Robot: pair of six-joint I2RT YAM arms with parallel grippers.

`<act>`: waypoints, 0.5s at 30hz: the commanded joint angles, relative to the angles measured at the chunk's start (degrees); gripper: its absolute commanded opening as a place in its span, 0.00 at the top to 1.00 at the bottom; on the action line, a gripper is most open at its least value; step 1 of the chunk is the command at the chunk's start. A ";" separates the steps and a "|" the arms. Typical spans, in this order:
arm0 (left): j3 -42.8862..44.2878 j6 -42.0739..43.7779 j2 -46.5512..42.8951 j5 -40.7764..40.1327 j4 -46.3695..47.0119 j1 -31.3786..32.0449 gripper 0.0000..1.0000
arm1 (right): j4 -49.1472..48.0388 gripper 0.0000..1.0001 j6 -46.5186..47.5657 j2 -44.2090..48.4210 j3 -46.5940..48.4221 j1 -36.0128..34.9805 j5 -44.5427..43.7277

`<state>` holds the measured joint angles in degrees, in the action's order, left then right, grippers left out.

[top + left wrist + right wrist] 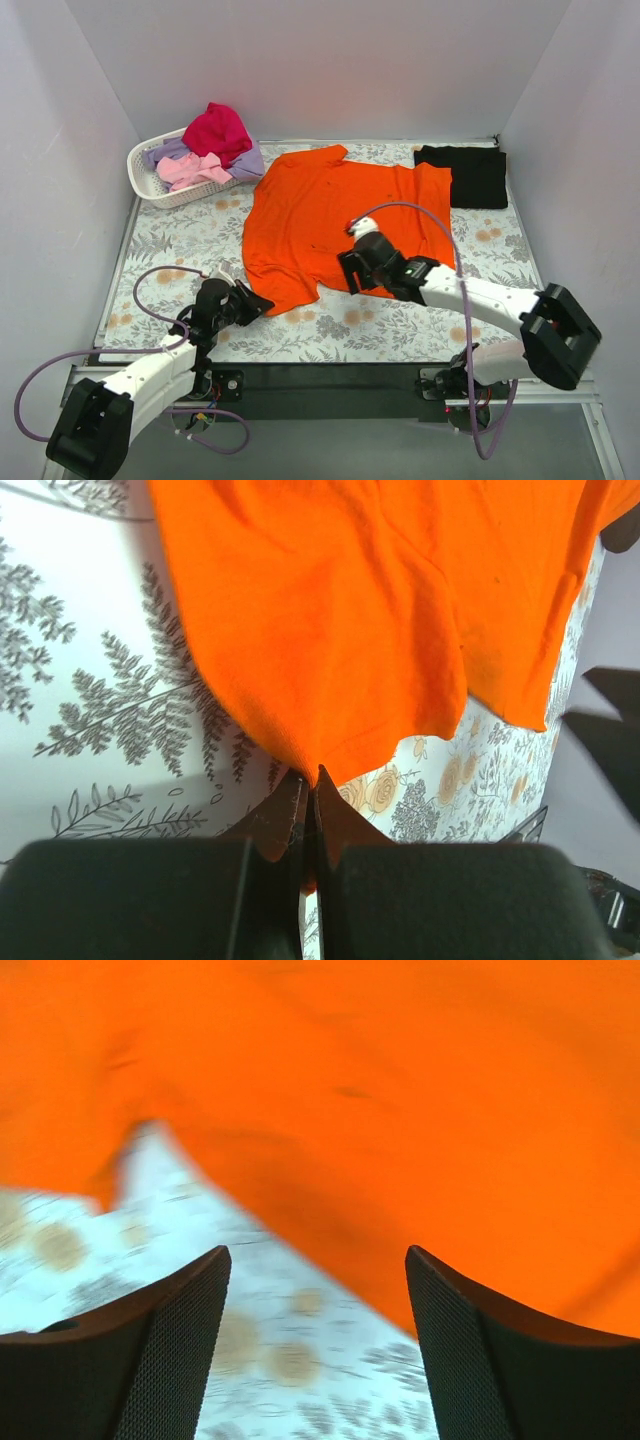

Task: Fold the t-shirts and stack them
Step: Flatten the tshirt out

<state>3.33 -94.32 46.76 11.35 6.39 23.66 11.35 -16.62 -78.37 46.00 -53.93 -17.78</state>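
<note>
The bright orange t-shirt lies spread on the floral cloth in the middle of the table. My left gripper is shut on its near sleeve end; in the left wrist view the cloth runs into the closed tips. My right gripper is open and empty at the shirt's near side edge; its view shows the orange cloth just beyond the spread fingers. A folded black t-shirt lies at the far right. Magenta, pink and lavender shirts sit in the basket.
The white slotted basket stands at the far left corner. The grey floral table cloth covers the table. White walls close in the back and both sides. Purple cables loop from both arms.
</note>
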 commanded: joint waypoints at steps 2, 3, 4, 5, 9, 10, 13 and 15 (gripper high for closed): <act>3.26 4.32 0.08 -0.89 0.90 0.16 1.00 | 4.81 0.31 -2.19 8.48 -6.61 14.77 -3.40; 3.87 4.76 0.26 -0.55 1.34 0.16 1.00 | 5.43 0.30 -2.45 10.67 -7.41 17.00 -3.23; 4.05 5.81 0.52 -0.28 1.52 0.25 1.00 | 5.87 0.29 -2.62 11.65 -8.02 18.84 -3.31; 4.40 6.34 0.70 -0.19 1.69 0.16 1.00 | 6.13 0.29 -2.97 12.53 -9.42 22.52 -3.49; 5.37 7.75 1.93 2.95 3.44 0.16 1.00 | 7.10 0.26 -6.66 16.48 -12.68 33.17 0.18; 5.37 7.75 2.02 3.75 3.89 0.16 1.00 | 7.19 0.26 -7.89 16.93 -13.38 34.76 1.16; 4.58 7.75 1.58 4.82 4.68 0.33 1.00 | 8.06 0.26 -9.21 18.16 -14.80 40.38 3.01; 4.75 8.54 0.70 3.86 3.03 0.77 1.00 | 8.51 0.26 -10.36 19.04 -15.76 43.64 3.80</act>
<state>6.92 -87.92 48.62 14.41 9.34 23.81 18.74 -23.70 -61.12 31.35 -13.39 -16.71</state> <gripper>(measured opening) 0.019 0.738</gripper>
